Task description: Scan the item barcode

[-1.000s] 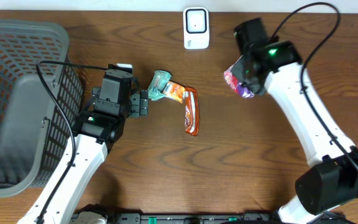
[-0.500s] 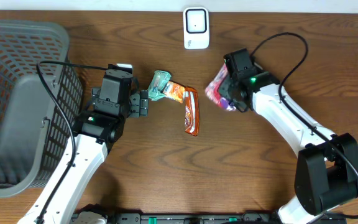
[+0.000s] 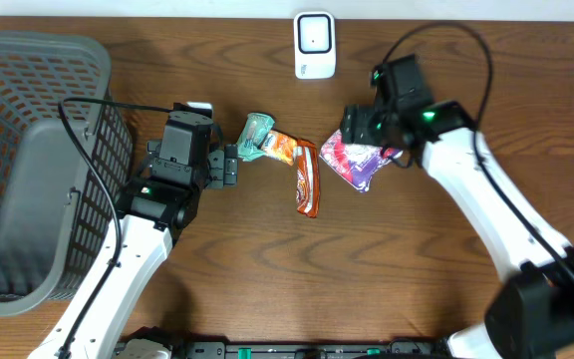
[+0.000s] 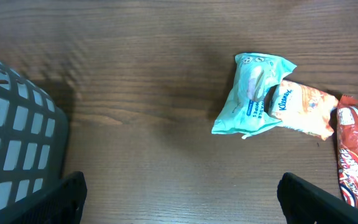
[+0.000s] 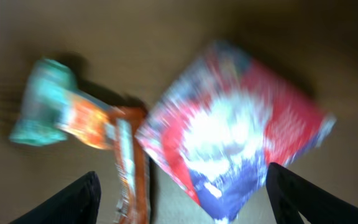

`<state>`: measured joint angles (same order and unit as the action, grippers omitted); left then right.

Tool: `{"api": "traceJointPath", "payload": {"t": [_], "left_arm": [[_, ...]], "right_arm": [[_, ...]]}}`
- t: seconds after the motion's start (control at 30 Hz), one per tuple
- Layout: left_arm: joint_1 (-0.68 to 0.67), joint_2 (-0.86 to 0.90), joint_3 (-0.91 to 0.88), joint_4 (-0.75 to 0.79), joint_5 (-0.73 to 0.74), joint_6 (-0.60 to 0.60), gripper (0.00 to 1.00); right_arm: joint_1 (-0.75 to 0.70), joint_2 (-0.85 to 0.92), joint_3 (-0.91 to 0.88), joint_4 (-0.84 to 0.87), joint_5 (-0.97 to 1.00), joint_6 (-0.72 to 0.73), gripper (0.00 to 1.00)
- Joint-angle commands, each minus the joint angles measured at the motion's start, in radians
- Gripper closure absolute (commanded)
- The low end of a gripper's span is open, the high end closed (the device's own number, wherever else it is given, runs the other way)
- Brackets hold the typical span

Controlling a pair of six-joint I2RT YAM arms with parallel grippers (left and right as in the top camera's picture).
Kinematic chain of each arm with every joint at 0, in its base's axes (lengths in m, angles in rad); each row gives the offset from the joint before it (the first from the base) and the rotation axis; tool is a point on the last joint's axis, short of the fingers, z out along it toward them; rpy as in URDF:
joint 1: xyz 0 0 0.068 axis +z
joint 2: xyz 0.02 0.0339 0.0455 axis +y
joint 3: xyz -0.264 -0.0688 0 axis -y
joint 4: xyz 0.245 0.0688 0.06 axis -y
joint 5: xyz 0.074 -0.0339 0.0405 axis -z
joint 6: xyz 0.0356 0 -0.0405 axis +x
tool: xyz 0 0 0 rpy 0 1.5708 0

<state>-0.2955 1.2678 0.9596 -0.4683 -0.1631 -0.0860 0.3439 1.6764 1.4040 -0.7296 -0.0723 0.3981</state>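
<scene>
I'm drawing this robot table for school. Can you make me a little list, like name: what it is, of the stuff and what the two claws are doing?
table: brown wood
basket: grey, at the left edge
scanner: white, at the back
middle pile: teal wipes pack, orange tissue pack, red-brown bar wrapper, close together
red-purple packet: beside the bar wrapper
left gripper: open, empty, facing the wipes pack
right gripper: open, above the red-purple packet

Dark brown wood-grain table point(image 3: 367, 279), pale strip point(image 3: 167, 6) along far edge, soft even light
</scene>
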Motion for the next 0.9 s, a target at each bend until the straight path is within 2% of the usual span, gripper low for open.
{"api": "traceJointPath", "payload": {"t": [0.0,0.07,0.13,0.23,0.27,0.33,0.43,0.5,0.57,0.63,0.67,0.7,0.87], "left_arm": [[0.003,0.0,0.002,-0.003,-0.003,-0.01,0.02],[0.003,0.0,0.002,-0.003,-0.003,-0.01,0.02],[0.003,0.0,0.002,-0.003,-0.003,-0.01,0.02],[0.003,0.0,0.002,-0.003,-0.003,-0.01,0.02],[0.003,0.0,0.002,-0.003,-0.003,-0.01,0.02],[0.003,0.0,0.002,-0.003,-0.003,-0.01,0.02],[0.003,0.0,0.002,-0.003,-0.003,-0.01,0.02],[0.003,0.0,0.002,-0.003,-0.003,-0.01,0.02],[0.003,0.0,0.002,-0.003,-0.003,-0.01,0.02],[0.003,0.0,0.002,-0.003,-0.003,-0.01,0.02],[0.003,0.0,0.002,-0.003,-0.003,-0.01,0.02],[0.003,0.0,0.002,-0.003,-0.003,-0.01,0.02],[0.003,0.0,0.002,-0.003,-0.003,-0.01,0.02]], "right_arm": [[0.003,-0.054,0.032,0.004,-0.009,-0.267,0.19],[0.012,-0.05,0.027,-0.005,0.006,-0.36,0.21],[0.023,-0.042,0.004,-0.011,0.052,-0.369,0.1],[0.045,-0.024,-0.034,-0.016,0.059,-0.371,0.1],[0.06,-0.014,-0.051,-0.016,0.062,-0.418,0.11],[0.094,0.008,-0.079,-0.013,0.131,-0.475,0.13],[0.149,0.051,-0.109,0.026,0.314,-0.455,0.19],[0.179,0.08,-0.112,0.043,0.355,-0.455,0.2],[0.204,0.112,-0.112,0.06,0.401,-0.455,0.25],[0.221,0.146,-0.112,0.069,0.446,-0.454,0.26],[0.225,0.161,-0.112,0.069,0.453,-0.454,0.25],[0.228,0.178,-0.112,0.069,0.457,-0.455,0.12],[0.224,0.264,-0.112,0.071,0.563,-0.417,0.09]]}}
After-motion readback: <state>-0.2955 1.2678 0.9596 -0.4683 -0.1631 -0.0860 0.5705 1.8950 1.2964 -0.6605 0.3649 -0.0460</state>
